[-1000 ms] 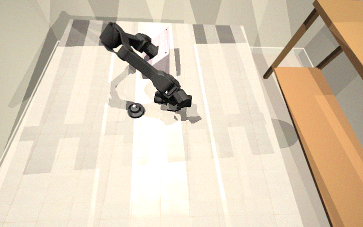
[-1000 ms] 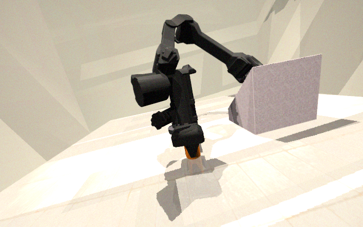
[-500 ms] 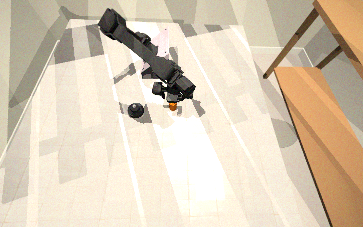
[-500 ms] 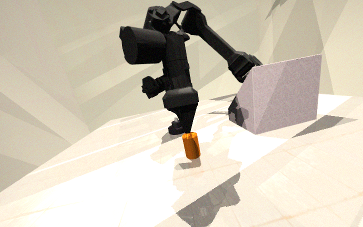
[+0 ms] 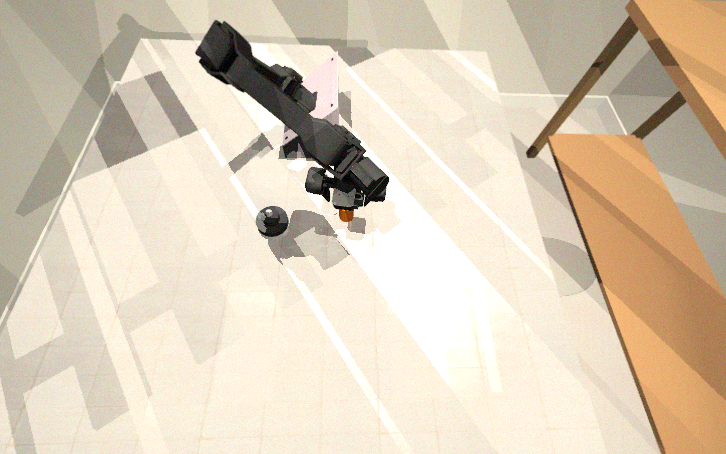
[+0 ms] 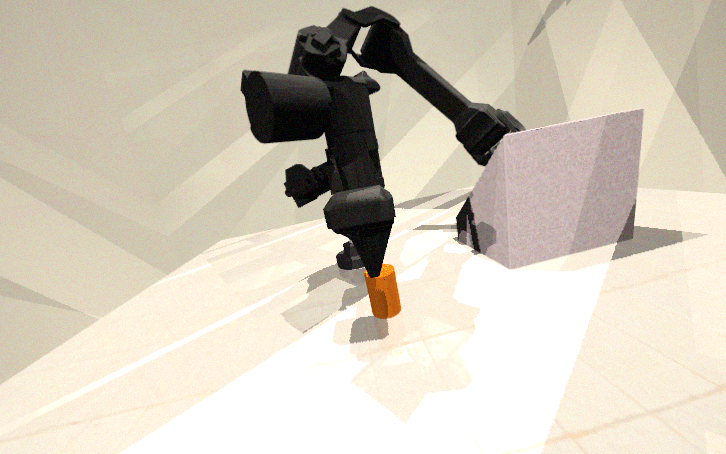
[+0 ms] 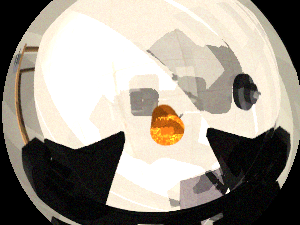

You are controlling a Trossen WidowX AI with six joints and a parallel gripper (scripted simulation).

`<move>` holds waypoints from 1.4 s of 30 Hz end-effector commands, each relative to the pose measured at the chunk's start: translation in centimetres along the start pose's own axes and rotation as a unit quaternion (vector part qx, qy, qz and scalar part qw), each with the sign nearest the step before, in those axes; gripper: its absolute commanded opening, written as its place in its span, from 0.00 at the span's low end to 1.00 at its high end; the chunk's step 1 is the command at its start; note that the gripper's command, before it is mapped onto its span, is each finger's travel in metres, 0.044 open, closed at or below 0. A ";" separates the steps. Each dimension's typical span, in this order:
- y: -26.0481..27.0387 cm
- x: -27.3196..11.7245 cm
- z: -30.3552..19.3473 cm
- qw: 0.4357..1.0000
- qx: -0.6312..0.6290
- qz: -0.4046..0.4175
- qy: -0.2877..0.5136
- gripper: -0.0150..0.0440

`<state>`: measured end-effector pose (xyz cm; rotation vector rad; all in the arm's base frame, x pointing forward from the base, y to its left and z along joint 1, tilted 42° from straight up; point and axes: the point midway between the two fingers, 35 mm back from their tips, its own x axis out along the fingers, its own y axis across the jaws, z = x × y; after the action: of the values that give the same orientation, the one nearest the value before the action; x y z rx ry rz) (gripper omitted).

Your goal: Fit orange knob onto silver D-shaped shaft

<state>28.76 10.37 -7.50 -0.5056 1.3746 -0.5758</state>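
The orange knob [image 5: 346,215] [image 6: 387,297] [image 7: 166,135] stands about upright on the table, its round top toward the wrist camera and its underside hidden. My gripper [image 5: 346,207] [image 6: 375,274] [image 7: 168,134] is open above the knob, one finger on either side of it and apart from it in the wrist view. The dark round pedestal [image 5: 271,227] [image 6: 349,259] [image 7: 244,92] stands apart from the knob, to its left in the top view. Its small shaft [image 7: 256,94] points up with no knob on it; the shaft's flat side is too small to make out.
A pale pink block [image 5: 323,93] [image 6: 567,187] [image 7: 200,191] stands behind the gripper, near the arm's base. A wooden bench [image 5: 642,267] and a higher wooden top [image 5: 696,37] are at the right in the top view. Hard shadows and bright bands cross the table.
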 end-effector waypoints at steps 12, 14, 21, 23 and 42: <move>-0.1 2.8 -0.2 1.000 -0.006 -0.005 0.003 1.00; -0.1 3.1 -0.2 1.000 -0.006 -0.005 0.003 1.00; -0.1 4.3 -0.2 1.000 -0.006 -0.006 0.003 1.00; -0.1 4.6 -0.2 1.000 -0.006 -0.006 0.003 1.00; -0.3 6.7 -0.4 1.000 -0.006 -0.007 0.003 0.87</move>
<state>29.31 6.11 -12.13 -0.5089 1.3743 -0.5816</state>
